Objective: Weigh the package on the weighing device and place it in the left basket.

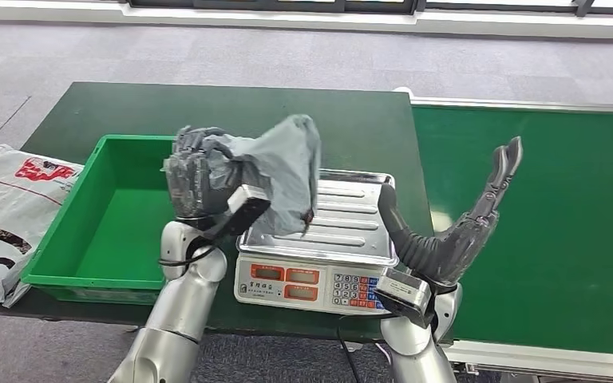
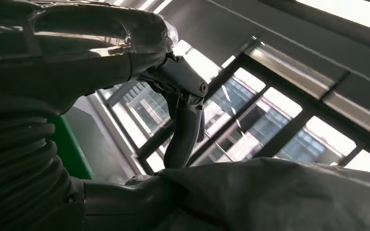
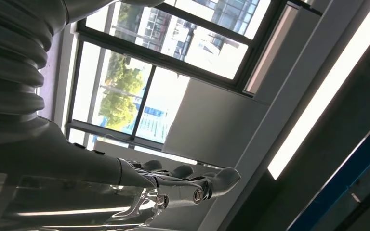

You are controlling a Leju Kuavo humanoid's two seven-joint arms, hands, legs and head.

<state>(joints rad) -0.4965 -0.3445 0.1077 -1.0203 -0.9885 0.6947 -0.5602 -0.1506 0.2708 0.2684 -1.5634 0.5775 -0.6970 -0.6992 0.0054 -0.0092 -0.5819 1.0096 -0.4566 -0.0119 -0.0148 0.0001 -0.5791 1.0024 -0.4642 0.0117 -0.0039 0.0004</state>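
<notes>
Above the scale point(image 1: 319, 239), the left hand point(image 1: 195, 179) clamps one bunched end of the grey package point(image 1: 283, 171), which droops limp: likely soft, light, slippery film, best gripped by a gathered fold. Beside the scale, the right hand point(image 1: 479, 215) stands empty, fingers apart, and the green basket point(image 1: 64, 239) waits to the left.

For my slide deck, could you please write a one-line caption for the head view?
Left hand lifts the grey package off the scale, beside the green basket; right hand open.
</notes>
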